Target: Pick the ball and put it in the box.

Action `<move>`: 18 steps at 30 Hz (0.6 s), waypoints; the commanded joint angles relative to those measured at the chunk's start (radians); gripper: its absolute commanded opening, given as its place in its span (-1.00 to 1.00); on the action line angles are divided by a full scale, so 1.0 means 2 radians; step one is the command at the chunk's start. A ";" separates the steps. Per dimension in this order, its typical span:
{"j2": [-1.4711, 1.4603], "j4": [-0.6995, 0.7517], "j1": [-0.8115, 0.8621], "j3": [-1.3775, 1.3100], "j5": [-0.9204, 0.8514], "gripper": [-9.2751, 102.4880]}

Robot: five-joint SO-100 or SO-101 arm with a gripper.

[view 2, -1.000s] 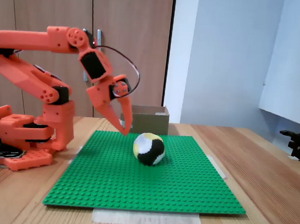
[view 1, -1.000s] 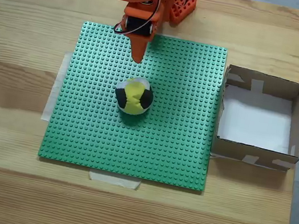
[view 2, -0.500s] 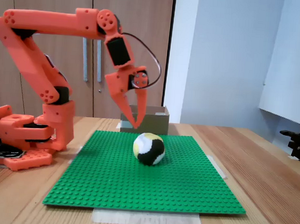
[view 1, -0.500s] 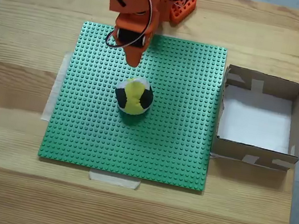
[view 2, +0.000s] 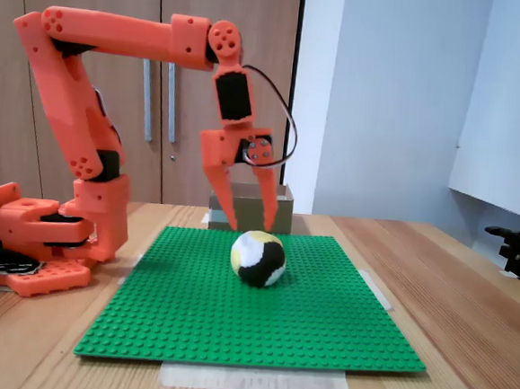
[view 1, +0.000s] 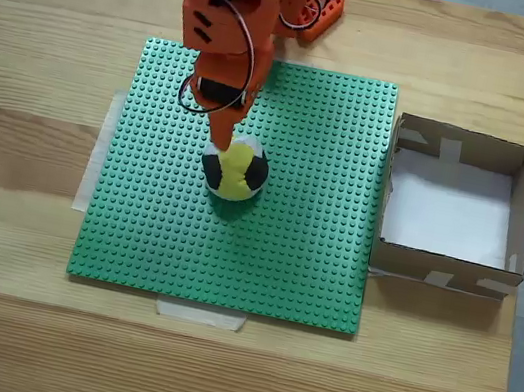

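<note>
Both fixed views are bright and evenly lit, with soft light and no harsh glare. Seen from above, the ball (view 1: 234, 169) drops a small dark shadow on the green baseplate (view 1: 293, 252) at about 6 o'clock, so the light comes mostly from overhead. The box (view 1: 454, 207) has a white bottom that looks a little washed out. In the side view, the pale wall (view 2: 394, 97) is bright and smooth. Both pictures are sharp, with no blur and no bending at the edges.
</note>
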 commanded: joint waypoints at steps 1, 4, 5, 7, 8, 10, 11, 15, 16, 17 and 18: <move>-0.008 0.017 -0.006 -0.029 -0.005 -0.21; -0.021 0.021 -0.007 -0.032 -0.015 -0.09; -0.026 0.021 -0.007 -0.032 -0.018 -0.03; -0.033 0.017 -0.007 -0.033 -0.024 -0.03; -0.038 0.015 -0.007 -0.033 -0.027 -0.02; -0.044 0.010 -0.008 -0.034 -0.030 -0.02; -0.048 0.008 -0.008 -0.034 -0.030 -0.01; -0.061 -0.003 -0.016 -0.033 -0.032 -0.01; -0.065 -0.005 -0.018 -0.033 -0.033 0.00; -0.068 -0.008 -0.019 -0.033 -0.033 0.00; -0.071 -0.012 -0.020 -0.033 -0.033 0.00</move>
